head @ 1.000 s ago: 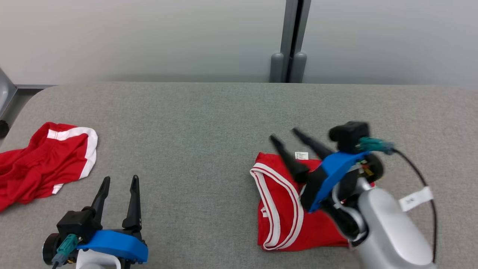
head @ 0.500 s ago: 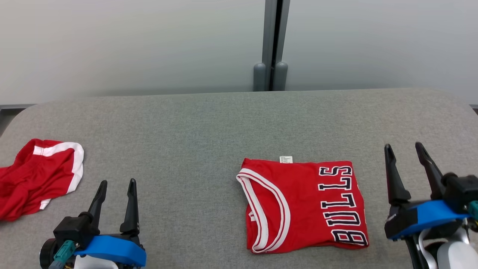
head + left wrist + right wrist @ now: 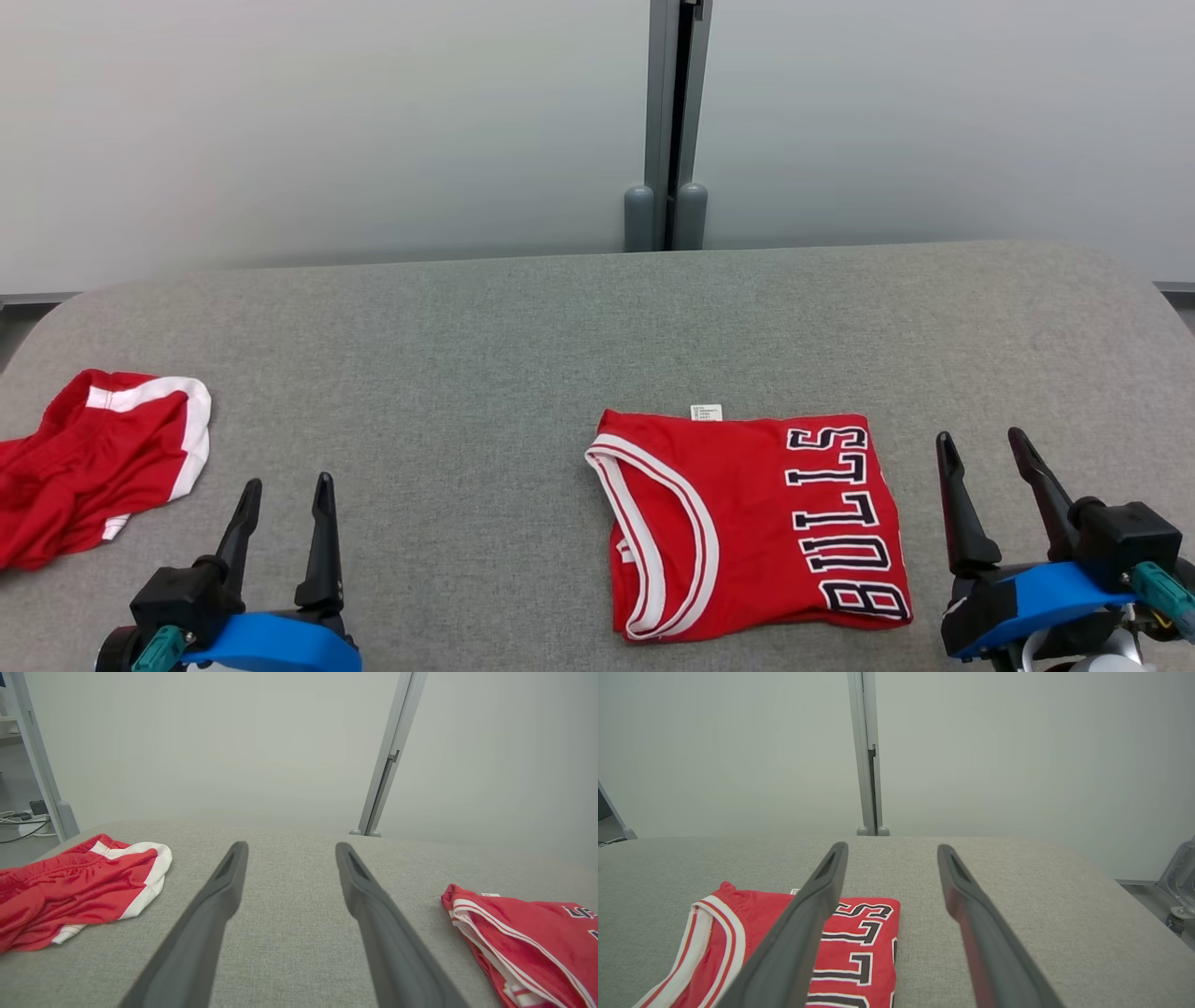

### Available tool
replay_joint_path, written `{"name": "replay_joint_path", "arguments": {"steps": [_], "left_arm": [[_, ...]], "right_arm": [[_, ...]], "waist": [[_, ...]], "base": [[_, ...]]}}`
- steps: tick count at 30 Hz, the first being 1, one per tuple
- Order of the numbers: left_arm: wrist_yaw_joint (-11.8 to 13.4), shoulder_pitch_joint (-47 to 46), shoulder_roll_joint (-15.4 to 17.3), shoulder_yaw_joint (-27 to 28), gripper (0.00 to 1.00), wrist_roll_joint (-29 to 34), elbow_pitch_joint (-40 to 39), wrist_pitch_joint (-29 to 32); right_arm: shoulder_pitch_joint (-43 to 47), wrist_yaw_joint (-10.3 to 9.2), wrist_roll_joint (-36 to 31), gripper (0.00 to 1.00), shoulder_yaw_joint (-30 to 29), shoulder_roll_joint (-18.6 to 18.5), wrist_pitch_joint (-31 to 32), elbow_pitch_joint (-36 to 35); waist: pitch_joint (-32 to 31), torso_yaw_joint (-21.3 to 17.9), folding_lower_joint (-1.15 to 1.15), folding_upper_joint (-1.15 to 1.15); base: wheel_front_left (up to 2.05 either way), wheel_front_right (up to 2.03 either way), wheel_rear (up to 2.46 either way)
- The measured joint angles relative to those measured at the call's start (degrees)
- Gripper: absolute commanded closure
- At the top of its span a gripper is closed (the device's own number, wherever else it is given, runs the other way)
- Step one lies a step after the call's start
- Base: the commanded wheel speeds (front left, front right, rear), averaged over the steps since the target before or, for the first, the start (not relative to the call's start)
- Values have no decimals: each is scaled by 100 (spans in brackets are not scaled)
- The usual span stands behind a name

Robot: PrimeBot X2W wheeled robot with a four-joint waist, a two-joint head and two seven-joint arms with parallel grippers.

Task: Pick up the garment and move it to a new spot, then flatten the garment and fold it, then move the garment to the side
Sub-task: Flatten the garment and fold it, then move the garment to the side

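The red garment (image 3: 103, 457) with white trim at the left of the head view is crumpled, and the frame's left edge cuts it off, so its full shape cannot be made out; the folded jersey (image 3: 747, 523) lies flat on the grey table (image 3: 467, 355) at lower centre-right, with its BULLS lettering running sideways and a small white label (image 3: 706, 412) at its upper edge, too small to read. In the left wrist view the jersey is cut by the right edge and only the start of the letters shows; in the right wrist view one dark finger crosses in front of the lettering and hides part of it. The bottom edge of the head view cuts off both wrists, so little of either arm can be seen.

The left gripper (image 3: 288, 483) stands with its fingers spread wide and nothing between them, at lower left, between the two garments and apart from both; the right gripper (image 3: 979, 437) is likewise spread and empty, at lower right, just beside the jersey's lettered edge without touching it.

Both grippers point up the frame towards the grey wall post (image 3: 667, 121), their fingers over bare table; the tips do not touch the surface.
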Motion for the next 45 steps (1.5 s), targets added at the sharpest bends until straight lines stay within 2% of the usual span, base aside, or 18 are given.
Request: {"name": "replay_joint_path", "arguments": {"steps": [10, 20, 23, 28, 34, 37, 45], "left_arm": [[48, 107, 0, 1, 0, -15, 23, 0], [53, 108, 2, -31, 0, -25, -15, 0], [54, 105, 2, -36, 0, -31, -47, 0], [47, 73, 4, -42, 0, -65, -135, 0], [36, -93, 36, -127, 0, -35, -203, 0], [12, -177, 42, -169, 0, -14, -224, 0], [-3, -279, 52, -211, 0, -8, -205, 0]], "right_arm": [[91, 0, 42, 0, -83, 4, 55, 29], [84, 0, 115, 0, 13, 8, 386, 73], [-37, 1, 183, 0, 78, 14, 734, 51], [-506, 1, 457, 0, 107, 16, 1833, 252], [-984, 0, 359, 0, -115, 10, 3010, 843], [-1133, 0, 301, 0, -221, 11, 3293, 1138], [-1288, 0, 193, 0, -313, 7, 3496, 1930]], "waist": [[-34, 27, 0, 1], [20, 3, 0, 1], [91, -4, 1, 1], [206, 0, 1, 1], [353, 94, 1, 1], [445, 169, 1, 1], [680, 356, 1, 1]], "base": [[0, 0, 0], [0, 0, 0], [0, 0, 0], [0, 0, 0], [0, 0, 0], [0, 0, 0], [0, 0, 0]]}}
